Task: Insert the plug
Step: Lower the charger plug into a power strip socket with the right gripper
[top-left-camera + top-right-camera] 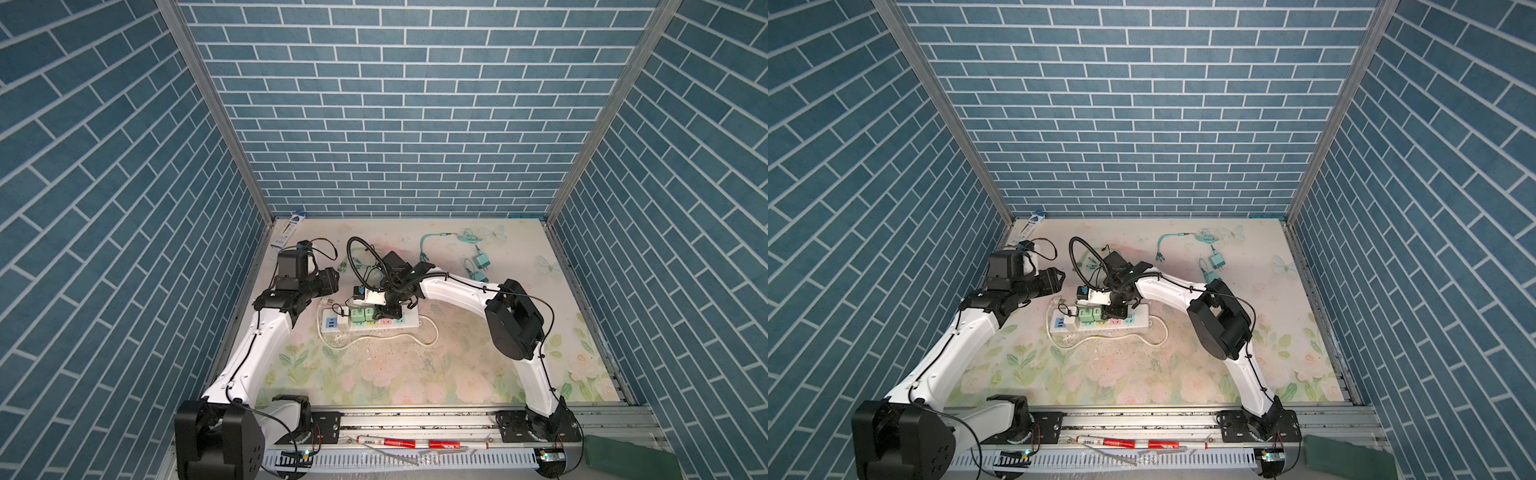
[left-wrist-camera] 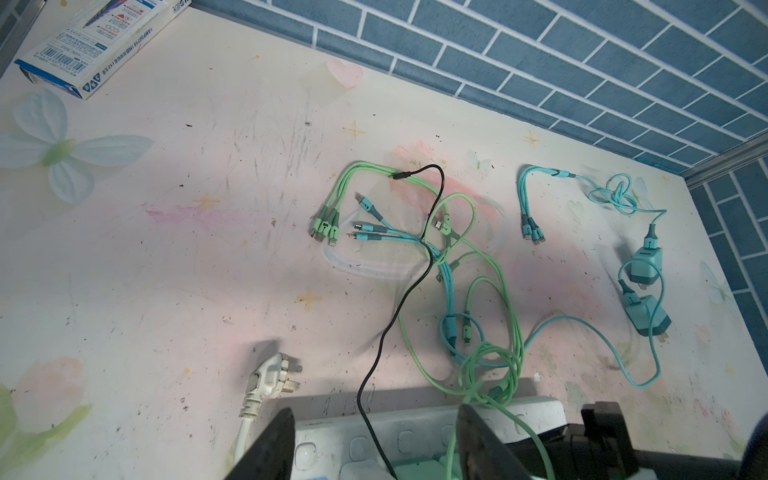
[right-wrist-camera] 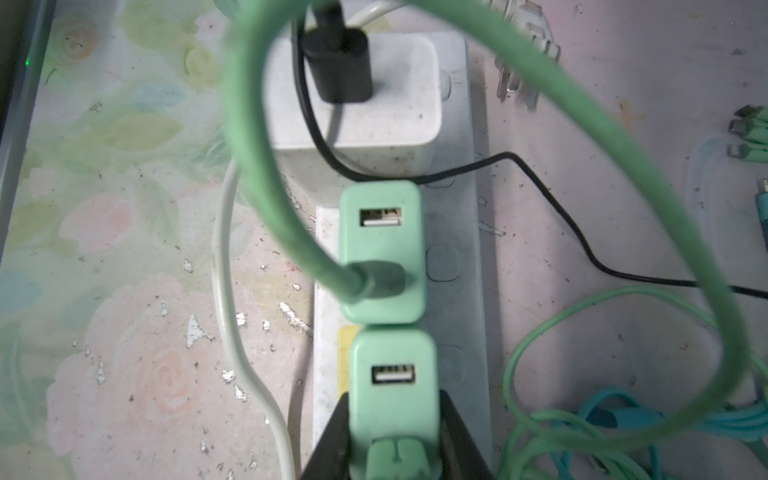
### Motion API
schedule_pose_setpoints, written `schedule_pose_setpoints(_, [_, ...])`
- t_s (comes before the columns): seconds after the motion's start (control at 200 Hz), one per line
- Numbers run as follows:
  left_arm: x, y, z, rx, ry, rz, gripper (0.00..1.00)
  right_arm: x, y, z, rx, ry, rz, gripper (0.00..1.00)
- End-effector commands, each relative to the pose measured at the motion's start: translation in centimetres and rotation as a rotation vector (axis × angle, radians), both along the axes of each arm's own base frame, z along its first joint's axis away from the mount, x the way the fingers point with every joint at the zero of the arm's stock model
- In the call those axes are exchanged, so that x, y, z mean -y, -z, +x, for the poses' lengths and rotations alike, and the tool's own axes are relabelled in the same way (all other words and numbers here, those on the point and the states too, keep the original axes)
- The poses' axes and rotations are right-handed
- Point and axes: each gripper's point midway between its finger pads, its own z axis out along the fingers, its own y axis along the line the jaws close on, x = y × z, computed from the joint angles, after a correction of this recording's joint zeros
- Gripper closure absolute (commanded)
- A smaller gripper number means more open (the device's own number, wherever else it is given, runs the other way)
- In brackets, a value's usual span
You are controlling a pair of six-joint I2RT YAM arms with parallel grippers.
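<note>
Right claw (image 3: 395, 451) pinches green plug (image 3: 392, 386) (touching neighbouring plug (image 3: 382, 249)).

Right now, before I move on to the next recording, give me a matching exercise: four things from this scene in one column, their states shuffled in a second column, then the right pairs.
Things
1. right gripper
2. left gripper
3. white charger
4. white three-pin plug

States
A. lying loose on the table
B. open, holding nothing
C. on the power strip, with a black cable plugged into it
D. shut on a green charger

Pairs: 1-D, 2-B, 3-C, 4-A
</note>
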Motion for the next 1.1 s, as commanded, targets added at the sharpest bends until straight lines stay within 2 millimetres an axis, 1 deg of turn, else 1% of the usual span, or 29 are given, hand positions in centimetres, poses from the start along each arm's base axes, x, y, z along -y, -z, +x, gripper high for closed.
schedule_pose_setpoints(0.0, [-0.1, -0.6, 0.0, 0.017, 0.002, -0.007, 0.37, 2.1, 6.3, -3.2, -0.1, -0.031, -0.157, 1.0])
schedule_pose_setpoints(0.05, [0.0, -0.6, -0.1, 0.018, 0.002, -0.01, 0.37, 1.9, 5.8, -2.9, -0.099, -0.01, -0.153, 1.0])
schedule_pose_setpoints(0.11, [0.0, -0.6, -0.1, 0.02, 0.003, -0.012, 0.37, 1.7, 4.9, -2.9, -0.109, -0.007, -0.142, 1.0])
schedule_pose_setpoints(0.16, [0.1, -0.7, -0.1, 0.025, 0.006, -0.017, 0.37, 1.5, 4.2, -2.9, -0.109, 0.0, -0.131, 0.92])
schedule_pose_setpoints(0.21, [0.0, -0.7, -0.2, 0.028, 0.001, -0.02, 0.37, 1.3, 3.5, -2.8, -0.106, 0.002, -0.116, 0.87])
schedule_pose_setpoints(0.32, [0.0, -0.7, -0.2, 0.033, -0.004, -0.026, 0.36, 1.0, 2.9, -2.4, -0.102, 0.015, -0.104, 0.79])
schedule_pose_setpoints(0.33, [0.0, -0.7, -0.2, 0.031, -0.005, -0.026, 0.36, 0.8, 1.7, -2.3, -0.088, 0.015, -0.084, 0.78])
schedule_pose_setpoints(0.345, [0.0, -0.7, -0.2, 0.031, -0.007, -0.027, 0.36, 0.7, 1.2, -2.2, -0.084, 0.017, -0.073, 0.77])
schedule_pose_setpoints(0.415, [-0.1, -0.5, -0.3, 0.025, -0.013, -0.025, 0.35, 0.3, 0.4, -2.2, -0.086, 0.019, -0.05, 0.71])
schedule_pose_setpoints(0.465, [-0.1, -0.4, -0.4, 0.019, -0.017, -0.026, 0.33, 0.1, -0.2, -2.1, -0.084, 0.024, -0.033, 0.68])
schedule_pose_setpoints(0.545, [-0.2, -0.5, -0.4, 0.018, -0.022, -0.03, 0.33, -0.3, -0.8, -1.8, -0.077, 0.03, -0.013, 0.63])
schedule_pose_setpoints(0.57, [-0.2, -0.5, -0.4, 0.019, -0.027, -0.031, 0.31, -0.3, -0.9, -1.8, -0.079, 0.033, -0.01, 0.61])
schedule_pose_setpoints(0.66, [-1.1, -0.2, -0.5, -0.004, -0.089, -0.023, 0.22, -0.5, -1.7, -1.6, -0.076, 0.04, -0.004, 0.58])
schedule_pose_setpoints(0.78, [-1.1, 0.0, -0.6, -0.008, -0.084, -0.013, 0.21, -0.8, -2.7, -1.7, -0.087, 0.045, 0.024, 0.57])
schedule_pose_setpoints(0.81, [-1.1, 0.1, -0.6, -0.008, -0.085, -0.016, 0.19, -0.7, -2.9, -1.7, -0.096, 0.05, 0.028, 0.55])
schedule_pose_setpoints(0.875, [-1.2, 0.0, -0.6, 0.004, -0.089, -0.019, 0.16, -0.7, -3.6, -1.8, -0.121, 0.058, 0.04, 0.54])
schedule_pose_setpoints(0.915, [-1.1, -0.1, -0.6, 0.009, -0.086, -0.02, 0.15, -0.4, -3.8, -1.8, -0.139, 0.071, 0.043, 0.52])
schedule_pose_setpoints(1.01, [-1.1, -0.3, -0.6, 0.013, -0.09, -0.028, 0.08, 0.3, -4.2, -1.9, -0.191, 0.102, 0.046, 0.52])
schedule_pose_setpoints(1.095, [-0.8, -0.4, -0.5, 0.008, -0.08, -0.036, 0.07, 1.1, -4.4, -2.1, -0.246, 0.127, 0.054, 0.52])
